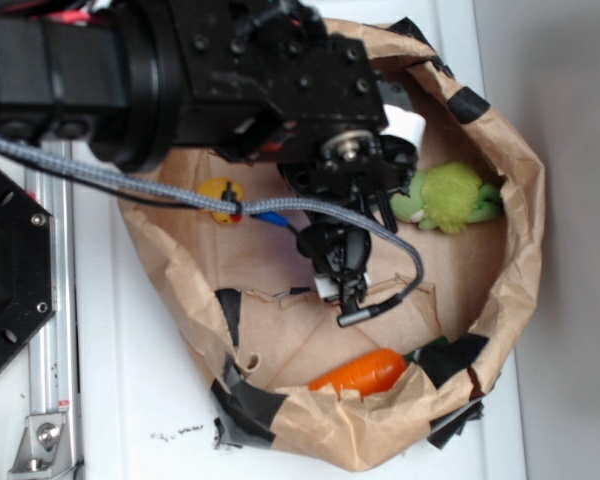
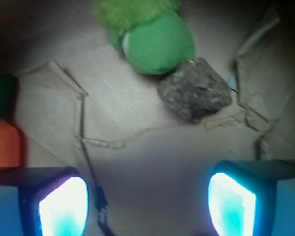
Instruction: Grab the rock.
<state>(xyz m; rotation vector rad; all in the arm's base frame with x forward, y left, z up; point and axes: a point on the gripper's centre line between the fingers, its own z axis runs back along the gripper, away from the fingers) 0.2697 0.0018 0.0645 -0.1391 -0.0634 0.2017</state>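
Observation:
The rock (image 2: 194, 96) is a rough grey-brown lump lying on the brown paper floor, touching the round end of the green plush (image 2: 155, 42). It shows only in the wrist view, ahead and slightly right of my gripper (image 2: 147, 199), with a stretch of bare paper between them. The jaws stand wide apart with nothing between them; both glowing pads (image 2: 64, 206) show at the bottom corners. In the exterior view my gripper (image 1: 365, 200) hangs inside the paper bag, and the arm hides the rock.
The crumpled brown paper bag (image 1: 510, 250) walls in the whole area. The green plush (image 1: 448, 197) lies at the right, an orange carrot toy (image 1: 365, 372) by the near wall, and a yellow duck (image 1: 220, 197) at the left. A grey cable (image 1: 280, 205) crosses over the bag.

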